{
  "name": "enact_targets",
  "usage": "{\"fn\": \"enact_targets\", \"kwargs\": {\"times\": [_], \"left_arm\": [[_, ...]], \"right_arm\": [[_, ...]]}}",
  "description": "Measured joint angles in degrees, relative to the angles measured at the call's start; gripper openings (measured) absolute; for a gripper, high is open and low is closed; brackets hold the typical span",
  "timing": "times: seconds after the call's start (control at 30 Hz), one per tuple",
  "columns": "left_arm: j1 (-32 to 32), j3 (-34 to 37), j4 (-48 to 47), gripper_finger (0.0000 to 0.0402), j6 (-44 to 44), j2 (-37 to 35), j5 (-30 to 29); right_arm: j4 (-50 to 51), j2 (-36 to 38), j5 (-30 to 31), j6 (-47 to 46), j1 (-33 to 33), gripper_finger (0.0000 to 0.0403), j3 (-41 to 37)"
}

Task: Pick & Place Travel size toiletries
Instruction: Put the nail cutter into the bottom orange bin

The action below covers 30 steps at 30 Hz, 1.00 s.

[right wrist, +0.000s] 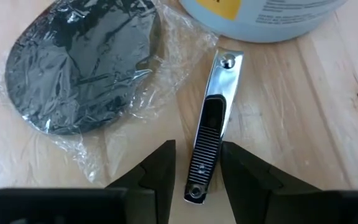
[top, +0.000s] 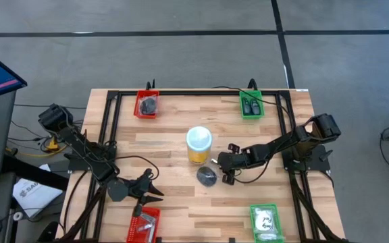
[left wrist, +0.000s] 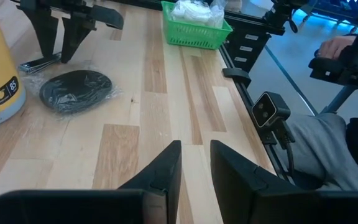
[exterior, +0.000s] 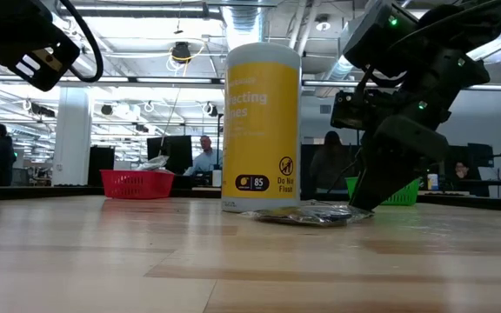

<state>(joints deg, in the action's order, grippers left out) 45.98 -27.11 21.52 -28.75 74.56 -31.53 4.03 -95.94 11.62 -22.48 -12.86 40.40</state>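
Silvery nail clipper between open right pincer, partly hidden overhead, left pincer open

Table: pale wood planks, matt, visible grain. Nail clipper: polished metal, mirror-glossy, ribbed lever face. Black round piece: matt dark surface inside crinkled, glossy clear plastic wrap. Yellow jar: smooth printed label, slight sheen. Green tray: plastic mesh.

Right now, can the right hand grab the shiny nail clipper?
Probably yes. The right hand hangs right over the clipper with its fingers open on either side. The black disc and the jar lie close by but not between.
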Motion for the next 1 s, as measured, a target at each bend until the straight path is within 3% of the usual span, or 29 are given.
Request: {"fn": "enact_targets", "kwargs": {"times": [0.43, 0.77, 1.0], "left_arm": [[0.0, 0.0, 0.0, 0.0077, 0.0, 0.0, 0.0], [0.0, 0.0, 0.1, 0.0077, 0.0, 0.0, 0.0], [0.0, 0.0, 0.1, 0.0077, 0.2, 0.0, -0.1]], "right_arm": [[0.0, 0.0, 1.7, -3.1, 0.6, 0.0115, 0.0], [1.2, -0.8, 2.7, -5.0, 0.6, 0.0031, 0.4], [0.3, -3.9, 3.1, -6.5, 0.5, 0.0029, 0.9]]}}
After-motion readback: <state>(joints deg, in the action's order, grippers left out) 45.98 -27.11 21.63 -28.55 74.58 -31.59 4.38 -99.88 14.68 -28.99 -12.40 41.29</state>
